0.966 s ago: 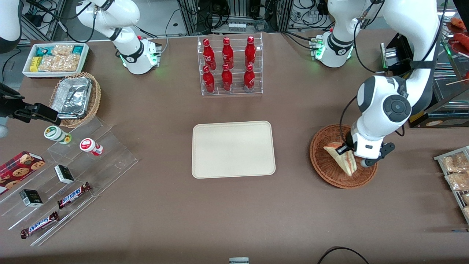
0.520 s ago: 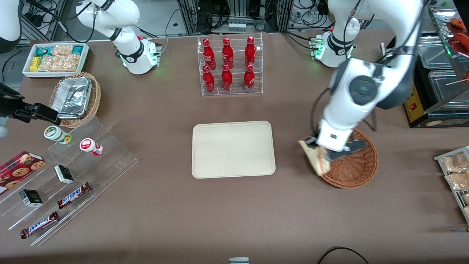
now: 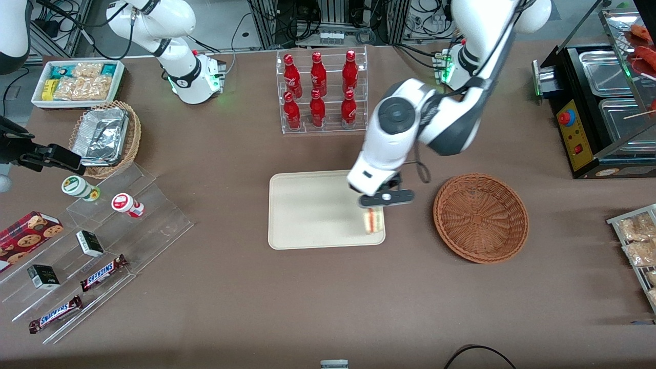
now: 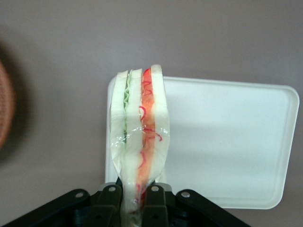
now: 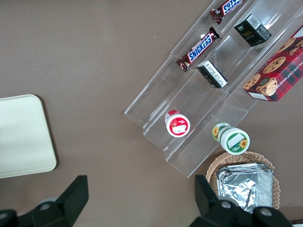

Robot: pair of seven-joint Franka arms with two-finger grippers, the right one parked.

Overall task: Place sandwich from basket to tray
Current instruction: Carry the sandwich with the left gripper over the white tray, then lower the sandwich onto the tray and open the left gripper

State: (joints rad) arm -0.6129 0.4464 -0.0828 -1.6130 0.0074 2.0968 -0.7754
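Note:
My left gripper [image 3: 374, 207] [image 4: 134, 196] is shut on the sandwich [image 3: 374, 220] [image 4: 139, 137], a plastic-wrapped wedge of white bread with red and green filling. It hangs above the corner of the cream tray [image 3: 318, 210] [image 4: 227, 142] that lies nearest the basket. The reddish-brown wicker basket [image 3: 480, 218] [image 4: 4, 109] stands beside the tray toward the working arm's end of the table, with nothing in it.
A clear rack of red bottles [image 3: 322, 92] stands farther from the front camera than the tray. Toward the parked arm's end are clear stepped shelves with snack bars and cups [image 3: 97, 236], a tan basket with foil containers [image 3: 105, 138] and a white snack box [image 3: 77, 82].
The gripper has lifted the sandwich out of the basket and carried it sideways to above the tray's corner. The basket now holds nothing.

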